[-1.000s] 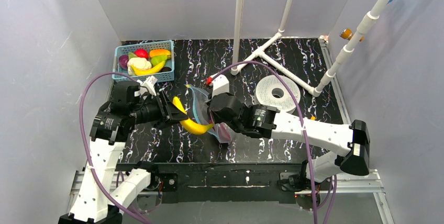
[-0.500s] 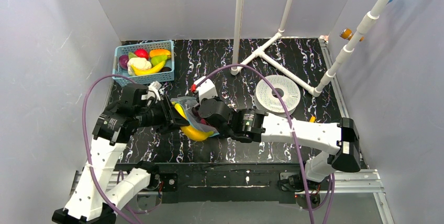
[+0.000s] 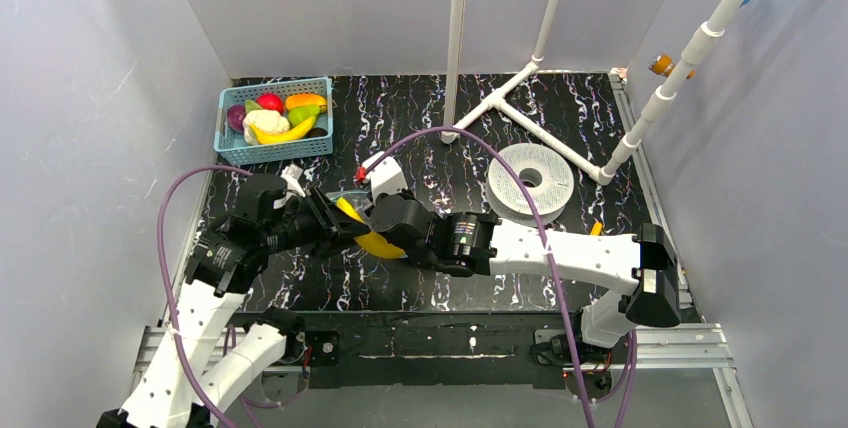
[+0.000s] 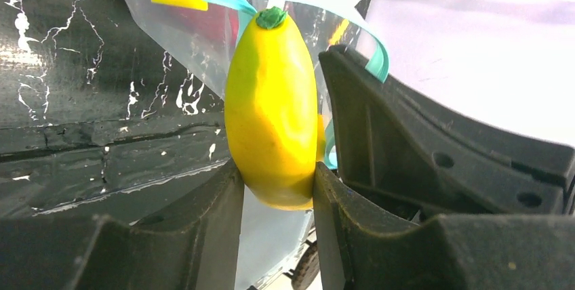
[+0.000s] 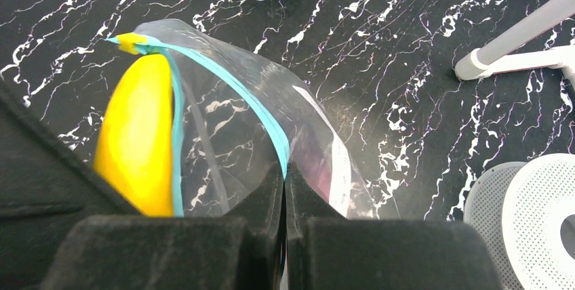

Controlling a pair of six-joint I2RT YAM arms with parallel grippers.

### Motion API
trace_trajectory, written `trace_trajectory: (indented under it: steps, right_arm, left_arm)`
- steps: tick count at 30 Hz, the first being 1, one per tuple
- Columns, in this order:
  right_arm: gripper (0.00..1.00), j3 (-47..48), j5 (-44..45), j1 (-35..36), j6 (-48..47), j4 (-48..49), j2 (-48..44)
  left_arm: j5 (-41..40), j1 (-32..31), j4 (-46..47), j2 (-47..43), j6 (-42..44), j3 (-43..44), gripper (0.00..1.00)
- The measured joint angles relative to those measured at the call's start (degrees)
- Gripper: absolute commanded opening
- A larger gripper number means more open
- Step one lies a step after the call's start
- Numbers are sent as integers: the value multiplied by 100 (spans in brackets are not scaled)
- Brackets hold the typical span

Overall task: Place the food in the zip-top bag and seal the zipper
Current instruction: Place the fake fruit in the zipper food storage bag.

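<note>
Near table (image 3: 400, 108) centre: one banana (image 4: 271, 107) clamped in left pincer (image 4: 274, 181), one zip-top bag (image 5: 230, 127) pinched in right pincer (image 5: 285, 181).

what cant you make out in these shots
Right wrist view: a dark shape inside the bag, blurred by crinkled plastic and cut off by the right jaws.
Top view: the bag's mouth and how far the banana is in, covered by both jaws.
Top view: the lower pieces in the basket, too small and under the upper ones.
</note>
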Motion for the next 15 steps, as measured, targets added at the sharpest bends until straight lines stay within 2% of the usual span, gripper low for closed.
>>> trace_trajectory:
  steps: [7, 11, 15]
  right_arm:
    - [1, 0, 85, 37, 9, 0, 0]
    - [1, 0, 151, 37, 11, 11, 0]
    - [1, 0, 205, 37, 9, 59, 4]
  left_arm:
    - [-326, -17, -181, 317, -61, 256, 0]
    - [-372, -17, -192, 111, -146, 269, 0]
    - [-133, -17, 24, -103, -448, -94, 0]
